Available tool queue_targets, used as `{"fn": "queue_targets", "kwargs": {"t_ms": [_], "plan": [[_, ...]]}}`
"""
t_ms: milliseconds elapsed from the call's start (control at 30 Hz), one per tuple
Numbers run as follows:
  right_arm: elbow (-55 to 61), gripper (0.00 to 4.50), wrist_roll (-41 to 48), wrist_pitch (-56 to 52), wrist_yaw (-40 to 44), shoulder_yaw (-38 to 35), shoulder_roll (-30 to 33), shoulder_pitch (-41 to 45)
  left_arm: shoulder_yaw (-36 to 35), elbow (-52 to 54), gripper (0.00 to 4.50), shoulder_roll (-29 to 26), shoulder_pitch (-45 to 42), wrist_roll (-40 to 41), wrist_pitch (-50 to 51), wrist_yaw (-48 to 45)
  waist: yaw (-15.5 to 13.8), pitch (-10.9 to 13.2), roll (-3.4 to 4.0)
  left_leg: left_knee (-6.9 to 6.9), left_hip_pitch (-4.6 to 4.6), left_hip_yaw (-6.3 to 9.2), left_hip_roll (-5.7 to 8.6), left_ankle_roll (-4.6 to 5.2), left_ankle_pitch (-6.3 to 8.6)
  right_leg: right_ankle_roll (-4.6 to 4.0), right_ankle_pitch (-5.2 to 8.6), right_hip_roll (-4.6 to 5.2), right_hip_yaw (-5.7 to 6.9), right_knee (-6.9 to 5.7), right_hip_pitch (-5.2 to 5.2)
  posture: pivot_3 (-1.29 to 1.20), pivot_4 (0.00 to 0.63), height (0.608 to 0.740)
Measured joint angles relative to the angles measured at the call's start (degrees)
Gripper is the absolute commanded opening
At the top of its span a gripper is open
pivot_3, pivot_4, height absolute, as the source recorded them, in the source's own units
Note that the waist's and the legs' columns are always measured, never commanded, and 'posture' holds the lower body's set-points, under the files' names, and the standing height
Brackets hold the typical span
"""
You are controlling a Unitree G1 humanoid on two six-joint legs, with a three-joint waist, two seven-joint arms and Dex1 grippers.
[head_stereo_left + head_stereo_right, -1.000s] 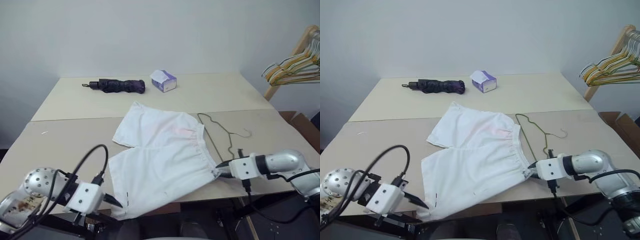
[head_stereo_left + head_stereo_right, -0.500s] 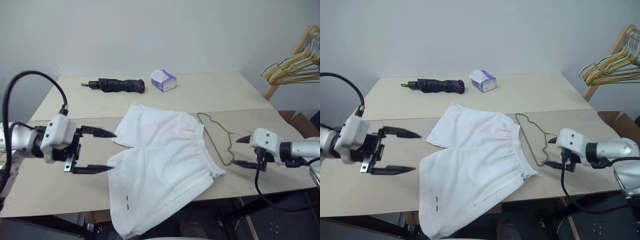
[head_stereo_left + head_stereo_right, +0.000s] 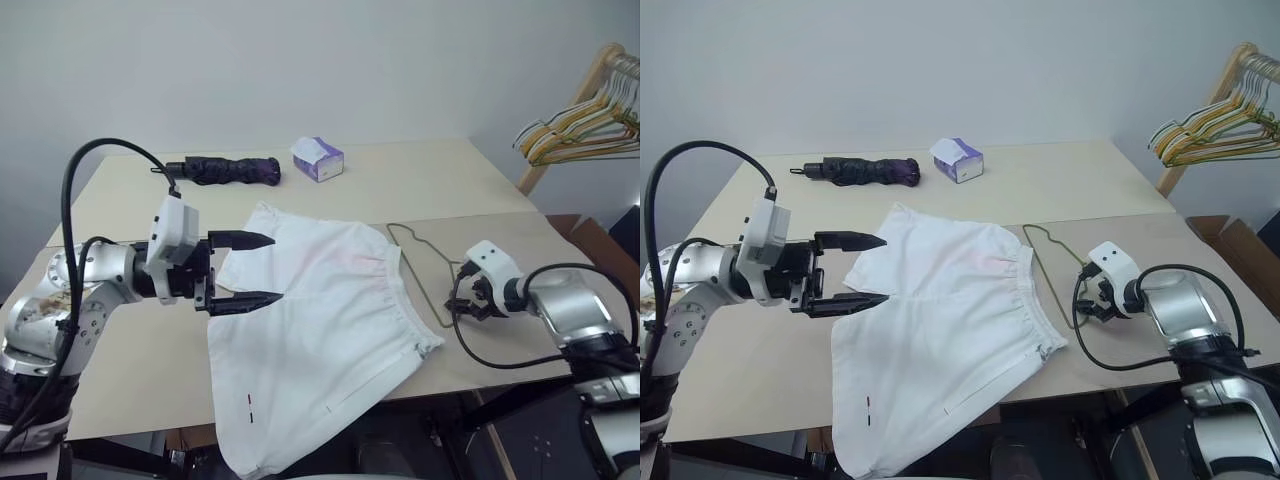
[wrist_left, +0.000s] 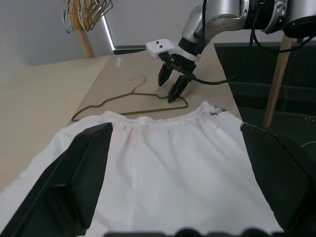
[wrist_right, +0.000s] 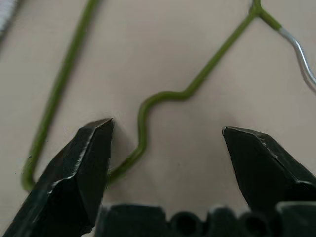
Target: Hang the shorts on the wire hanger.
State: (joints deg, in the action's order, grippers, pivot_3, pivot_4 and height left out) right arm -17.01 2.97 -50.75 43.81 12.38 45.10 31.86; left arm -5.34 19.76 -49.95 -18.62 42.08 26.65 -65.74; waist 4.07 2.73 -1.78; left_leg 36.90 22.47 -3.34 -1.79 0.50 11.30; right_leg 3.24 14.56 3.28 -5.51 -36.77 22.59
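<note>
Both hands have let go of the shorts [image 3: 320, 330] since a second ago: the left hand [image 3: 243, 270] is now hovering spread wide over their left edge, the right hand [image 4: 174, 85] poising with fingers apart over the wire hanger [image 5: 148, 106] (ungrasped). The white shorts are lying flat on the bench [image 3: 130, 340], one leg drooping over the near edge, the thin olive hanger just beside their waistband, so the pickup seems next

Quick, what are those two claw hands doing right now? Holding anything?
Left gripper: open, holding nothing, over the shorts.
Right gripper: open, holding nothing, just above the wire hanger.
</note>
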Motion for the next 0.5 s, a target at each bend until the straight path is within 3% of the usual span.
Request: {"fn": "queue_targets", "kwargs": {"t_ms": [300, 500], "plan": [[-2.5, 0.16, -0.7, -1.0, -0.9, 0.6, -0.4, 1.1, -0.1, 0.9, 4.5, 1.0, 0.9, -0.5, -0.1, 1.4, -0.3, 0.0, -0.06, 0.08, -0.06, 0.03, 0.04, 0.0, 0.0, -0.12, 0.08, 0.03, 0.02, 0.07, -0.17, -0.02, 0.001, 0.74], [-4.5, 0.04, -2.4, 0.2, -3.8, -0.1, -0.4, 1.4, 0.5, 0.3, 4.5, 3.6, -1.1, -2.0, -0.2, 2.4, -0.1, 0.0, -0.07, 0.07, -0.05, 0.03, 0.03, 0.0, 0.0, 0.02, 0.0, 0.01, 0.02, 0.07, -0.15, -0.04, 0.0, 0.74]]}}
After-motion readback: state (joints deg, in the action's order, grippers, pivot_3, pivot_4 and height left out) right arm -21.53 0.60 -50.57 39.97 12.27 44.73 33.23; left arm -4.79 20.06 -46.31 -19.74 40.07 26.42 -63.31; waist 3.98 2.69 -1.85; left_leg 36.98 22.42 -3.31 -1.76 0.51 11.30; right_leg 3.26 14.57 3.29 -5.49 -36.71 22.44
